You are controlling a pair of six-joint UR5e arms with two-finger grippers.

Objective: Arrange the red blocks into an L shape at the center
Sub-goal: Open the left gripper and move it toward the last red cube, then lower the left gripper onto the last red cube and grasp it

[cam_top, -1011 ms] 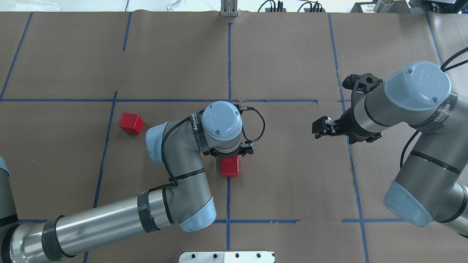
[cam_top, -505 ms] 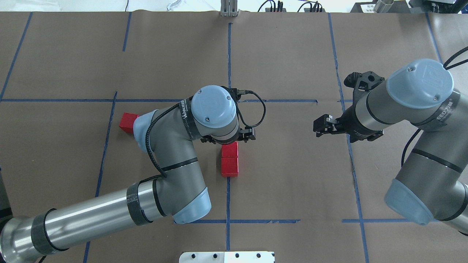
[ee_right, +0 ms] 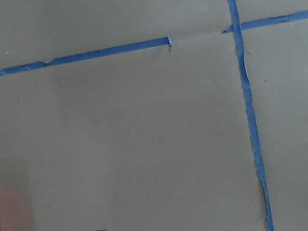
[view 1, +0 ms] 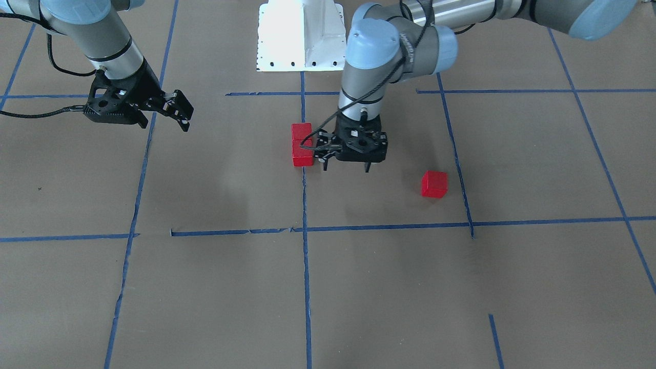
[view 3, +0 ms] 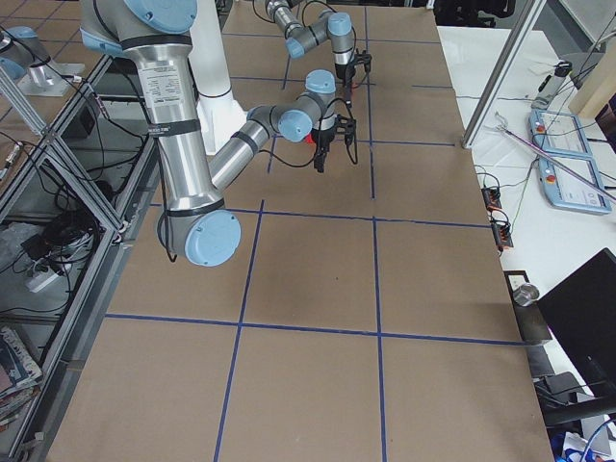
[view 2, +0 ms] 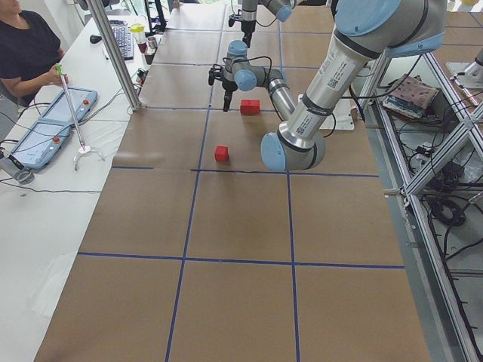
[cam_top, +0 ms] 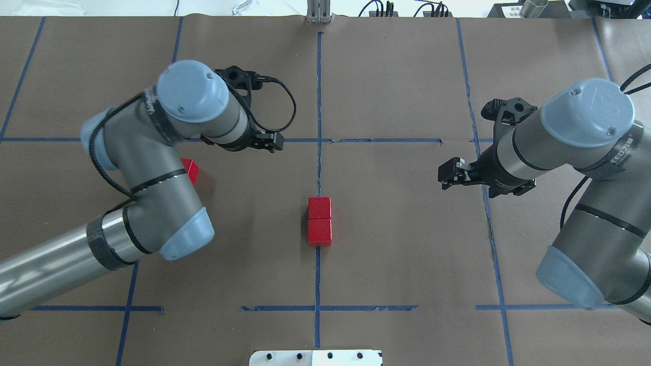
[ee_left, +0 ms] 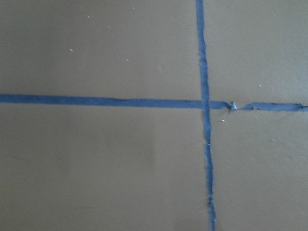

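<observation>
Overhead exterior shows two red blocks (cam_top: 319, 209) touching along the blue tape line (cam_top: 319, 101) at the center (cam_top: 366, 213), likely the L's long leg. The third block (cam_top: 193, 170) lies well left, half under the left arm (cam_top: 152, 168). The left gripper (view 1: 346, 166) is spread and empty, probably to fetch it. The right gripper (cam_top: 447, 176) hangs spread and empty at far right.

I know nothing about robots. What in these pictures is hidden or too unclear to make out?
Third red block: overhead view, mostly covered by the left arm.
Two touching red blocks: right side view, largely behind the right arm.
Wrist views: only brown paper and blue tape.
Reddish blur: right wrist view's corner, unidentifiable.
</observation>
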